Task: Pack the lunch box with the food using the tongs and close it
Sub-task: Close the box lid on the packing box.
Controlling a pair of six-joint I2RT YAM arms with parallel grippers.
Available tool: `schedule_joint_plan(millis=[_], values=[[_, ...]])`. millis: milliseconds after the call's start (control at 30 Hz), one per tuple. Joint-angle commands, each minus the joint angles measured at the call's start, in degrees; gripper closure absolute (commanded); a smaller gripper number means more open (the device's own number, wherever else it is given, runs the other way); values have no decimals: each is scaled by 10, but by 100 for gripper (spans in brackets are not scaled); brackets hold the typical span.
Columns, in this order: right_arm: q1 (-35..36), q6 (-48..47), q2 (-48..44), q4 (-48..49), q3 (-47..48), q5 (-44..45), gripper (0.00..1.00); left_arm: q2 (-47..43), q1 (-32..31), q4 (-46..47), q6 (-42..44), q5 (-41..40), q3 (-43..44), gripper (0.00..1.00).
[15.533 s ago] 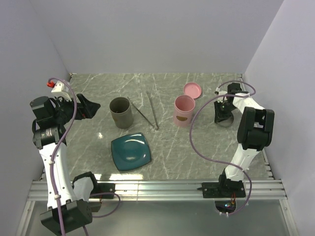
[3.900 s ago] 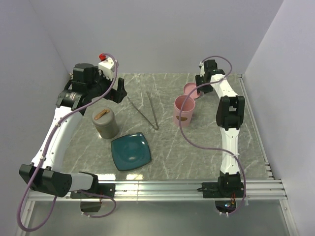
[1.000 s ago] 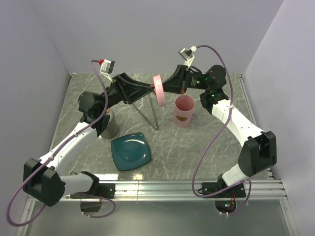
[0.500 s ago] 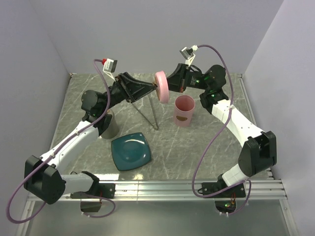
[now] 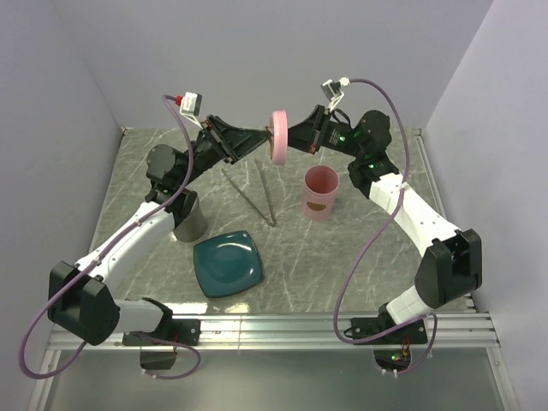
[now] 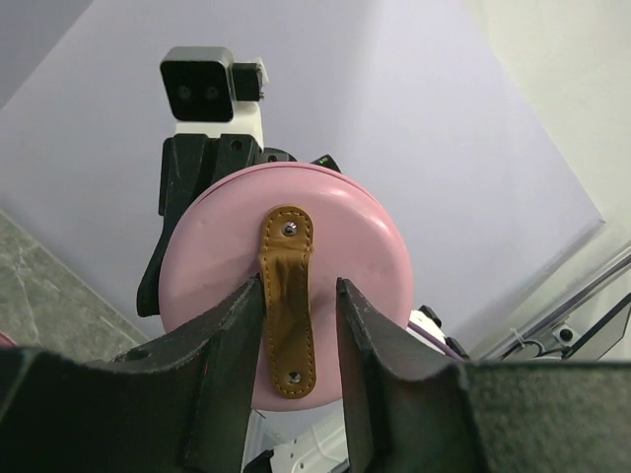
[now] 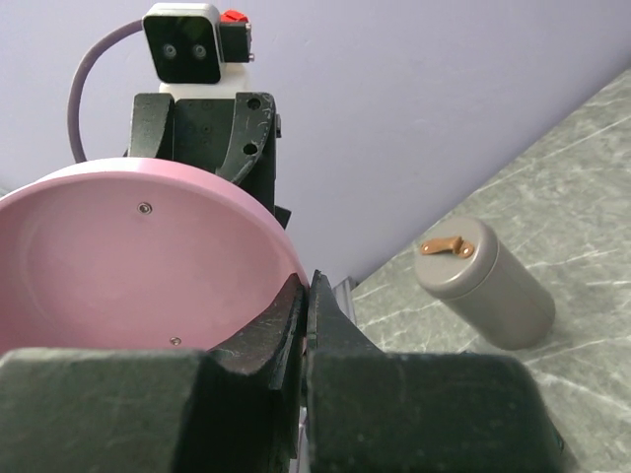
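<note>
A pink lid (image 5: 278, 137) hangs on edge in the air above the back of the table, between both grippers. My right gripper (image 5: 293, 137) (image 7: 308, 281) is shut on its rim; the lid's hollow underside (image 7: 118, 256) faces that camera. My left gripper (image 5: 259, 140) (image 6: 301, 288) stands open astride the brown strap (image 6: 286, 296) on the lid's top (image 6: 212, 256), the left finger at the strap's edge, a gap on the right. The open pink lunch box (image 5: 321, 193) stands below. The silver tongs (image 5: 257, 195) lie on the table. The food is out of view.
A grey canister (image 5: 190, 221) (image 7: 485, 283) with a brown-strapped lid stands at the left, partly behind my left arm. A teal square plate (image 5: 228, 264) lies near the front with nothing showing on it. Purple walls close in the back and sides.
The lid, held by my right gripper, has risen high off the table. My left gripper has followed it up and narrowed its jaws around the strap.
</note>
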Motion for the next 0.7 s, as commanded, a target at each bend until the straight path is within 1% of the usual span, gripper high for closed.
schedule_joint_plan(millis=[0, 100, 133, 200, 233, 300, 333, 433, 567, 600, 633, 667], values=[[29, -26, -15, -17, 27, 21, 100, 11, -16, -1, 7, 15, 34, 59], [36, -24, -12, -20, 26, 19, 100, 17, -16, -15, 11, 12, 41, 63], [37, -35, -13, -31, 28, 20, 100, 19, -16, -22, 12, 8, 42, 68], [40, -52, -15, -46, 31, 19, 100, 24, -16, -28, 13, 6, 43, 73], [41, -49, -16, -43, 28, 20, 100, 27, -16, -30, 15, 6, 44, 80], [40, -53, -16, -48, 30, 16, 100, 28, -16, -32, 16, 6, 46, 88], [40, -55, -17, -50, 30, 14, 100, 30, -16, -34, 17, 5, 47, 98], [39, -55, -18, -53, 29, 9, 100, 28, -16, -39, 22, 5, 48, 99], [33, -51, -17, -58, 25, 6, 96, 22, -15, -35, 29, 12, 44, 99], [31, -51, -17, -64, 25, 6, 92, 21, -13, -32, 29, 14, 42, 99], [26, -50, -17, -66, 25, 5, 85, 17, -9, -32, 31, 14, 40, 99], [22, -50, -18, -69, 24, 5, 82, 14, -6, -32, 32, 15, 39, 99]])
